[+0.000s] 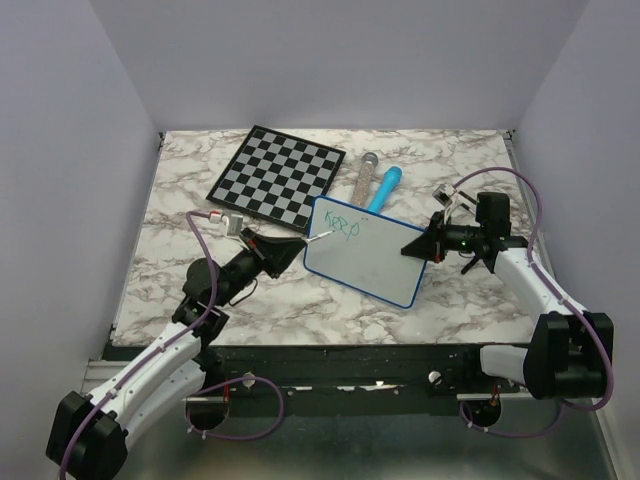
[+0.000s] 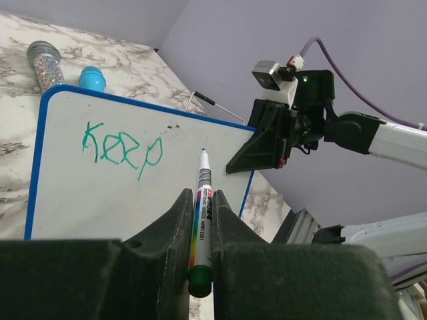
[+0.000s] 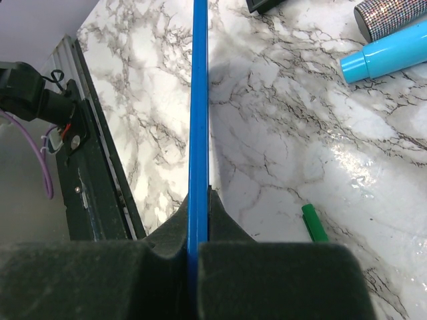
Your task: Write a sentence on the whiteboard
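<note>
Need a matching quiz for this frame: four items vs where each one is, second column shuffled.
1 marker
2 whiteboard
3 chessboard
4 blue tube

A edge pinched in right claw
B lying beside the glittery tube
C gripped in left claw
D lying flat, left of both tubes

Pairs: 1-C, 2-A, 3-D, 4-B

The chessboard lies behind and left of the whiteboard, with 2 tubes just right of it.
</note>
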Available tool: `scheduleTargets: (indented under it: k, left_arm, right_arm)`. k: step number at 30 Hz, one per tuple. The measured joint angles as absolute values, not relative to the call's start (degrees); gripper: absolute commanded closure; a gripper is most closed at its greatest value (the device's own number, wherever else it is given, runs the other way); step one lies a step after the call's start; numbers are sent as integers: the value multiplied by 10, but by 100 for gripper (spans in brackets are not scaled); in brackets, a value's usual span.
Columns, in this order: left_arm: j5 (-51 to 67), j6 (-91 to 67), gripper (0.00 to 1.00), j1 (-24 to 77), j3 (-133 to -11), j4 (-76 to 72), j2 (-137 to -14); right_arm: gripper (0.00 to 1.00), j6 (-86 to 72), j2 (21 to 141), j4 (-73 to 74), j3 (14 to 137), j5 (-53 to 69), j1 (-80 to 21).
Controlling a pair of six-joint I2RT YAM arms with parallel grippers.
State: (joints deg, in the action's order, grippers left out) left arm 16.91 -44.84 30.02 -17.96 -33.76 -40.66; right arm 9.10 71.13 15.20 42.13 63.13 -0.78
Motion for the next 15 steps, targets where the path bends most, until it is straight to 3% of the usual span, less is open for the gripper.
scheduleTargets:
  k: [15]
  left_arm:
    - [135, -415, 100, 343, -173, -334, -442]
  right_arm:
    - [99, 90, 716, 151, 421, 635, -8]
